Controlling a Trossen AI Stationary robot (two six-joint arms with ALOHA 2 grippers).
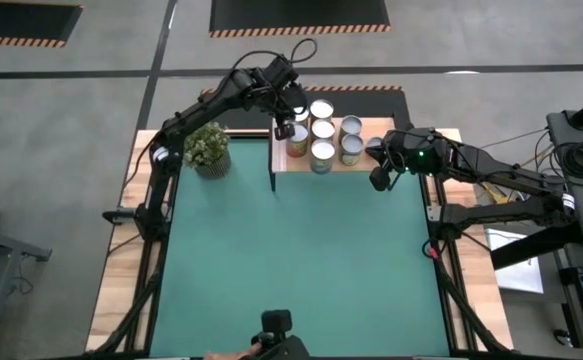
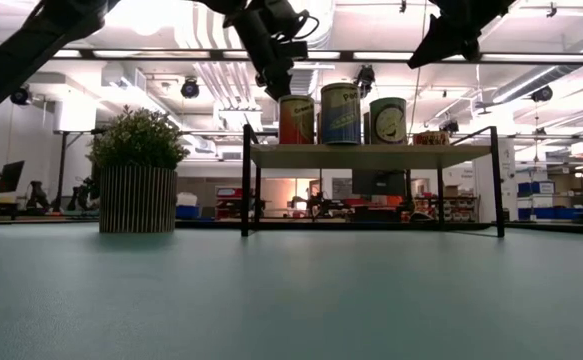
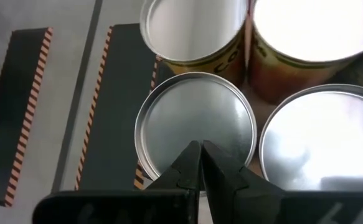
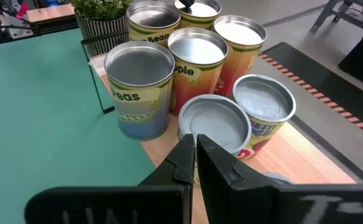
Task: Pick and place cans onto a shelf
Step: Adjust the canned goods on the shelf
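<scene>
The cans [image 1: 322, 140] stand close together on the shelf [image 1: 346, 163], at the far edge of the green table mat [image 1: 301, 260]. They are round tins with shiny silver or white tops, and many touch side by side. From the right wrist view you can read words on some labels, and those sides are yellow, orange, green and blue. Two shorter cans [image 4: 240, 121] stand nearest that camera.

The shelf is a light wooden board on thin black metal legs [image 2: 246, 180]. In the low view there is open room under the board. The cans fill the left and middle of the board, and the board's right end has a bit of bare wood.

The left gripper [image 1: 284, 129] hangs just above the cans at the left end of the shelf. Its two dark fingers are pressed together and hold nothing. In the left wrist view the tips sit right over a flat silver can top [image 3: 195, 127].

The right gripper [image 1: 379, 178] is beside the right end of the shelf, near the mat's edge. Its fingers are pressed together too, and it holds nothing.

A potted plant [image 1: 208, 149] with small green leaves stands in a ribbed round pot, just left of the shelf. The big middle of the smooth green mat is open.
</scene>
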